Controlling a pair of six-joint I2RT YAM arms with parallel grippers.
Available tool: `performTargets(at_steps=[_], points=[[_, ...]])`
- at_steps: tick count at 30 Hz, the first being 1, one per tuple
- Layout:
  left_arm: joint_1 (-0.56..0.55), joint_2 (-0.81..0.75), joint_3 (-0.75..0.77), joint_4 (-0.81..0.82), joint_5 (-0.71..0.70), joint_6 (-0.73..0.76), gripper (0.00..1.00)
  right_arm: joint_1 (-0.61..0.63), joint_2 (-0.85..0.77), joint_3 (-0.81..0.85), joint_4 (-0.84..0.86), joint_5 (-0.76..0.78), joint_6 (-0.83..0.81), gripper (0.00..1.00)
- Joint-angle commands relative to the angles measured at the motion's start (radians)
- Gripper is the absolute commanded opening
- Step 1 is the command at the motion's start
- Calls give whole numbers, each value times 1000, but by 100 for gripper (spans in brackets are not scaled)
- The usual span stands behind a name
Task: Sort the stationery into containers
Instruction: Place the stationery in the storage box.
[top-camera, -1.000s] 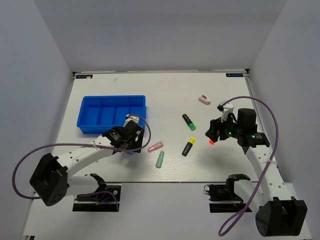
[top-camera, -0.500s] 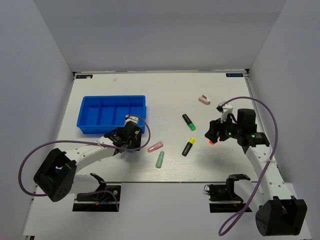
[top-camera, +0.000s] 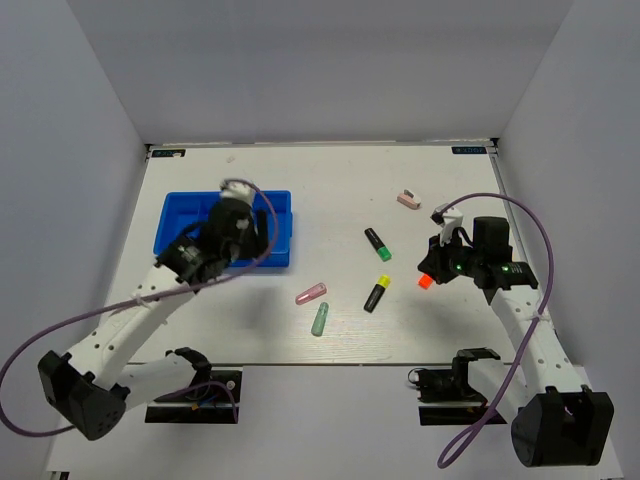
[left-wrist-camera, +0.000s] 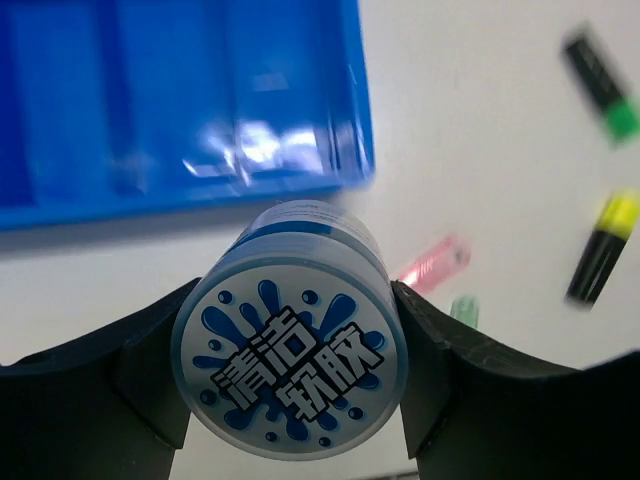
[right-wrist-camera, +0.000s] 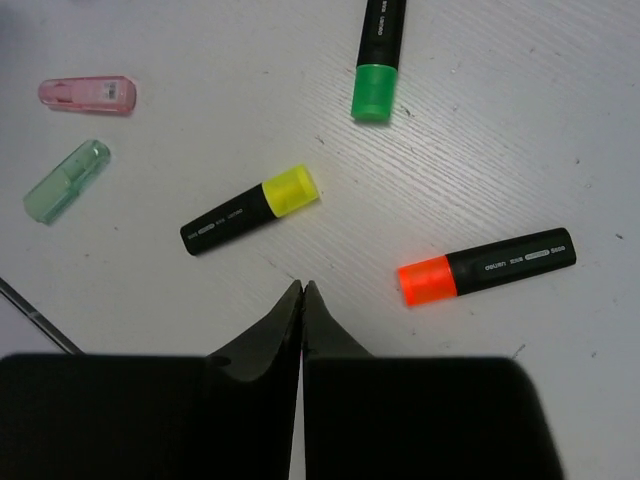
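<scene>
My left gripper hangs over the front right part of the blue tray, shut on the round blue-white tub of cleaning gel. The tub fills the space between both fingers, and the tray lies below and beyond it. My right gripper is shut with nothing in it, its tips meeting well above the table. The orange-capped highlighter lies flat to the right of those tips, apart from them. In the top view only its orange cap shows.
On the table lie a yellow-capped highlighter, a green-capped highlighter, a pink eraser and a mint eraser. A small pink clip sits toward the back right. White walls enclose the table.
My left arm has lifted the tub from the table in front of the tray and carried it back over the tray. My right gripper has closed on nothing; the orange highlighter stays on the table.
</scene>
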Motion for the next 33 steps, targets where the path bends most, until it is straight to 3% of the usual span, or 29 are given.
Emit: performTargets(at_steps=[1, 7, 10, 16, 27, 33], points=[[223, 54, 169, -127, 31, 64, 0, 1, 7, 50, -10, -38, -5, 0], [607, 212, 257, -79, 200, 66, 0, -1, -7, 44, -10, -41, -2, 5], [690, 293, 289, -21, 222, 84, 0, -1, -4, 44, -10, -48, -2, 8], [735, 439, 376, 27, 229, 148, 0, 1, -6, 47, -12, -52, -5, 10], [739, 589, 432, 35, -1, 233, 4, 1, -1, 47, -10, -48, -11, 16], [746, 611, 397, 87, -36, 248, 5, 1, 5, 46, -15, -50, -15, 17]])
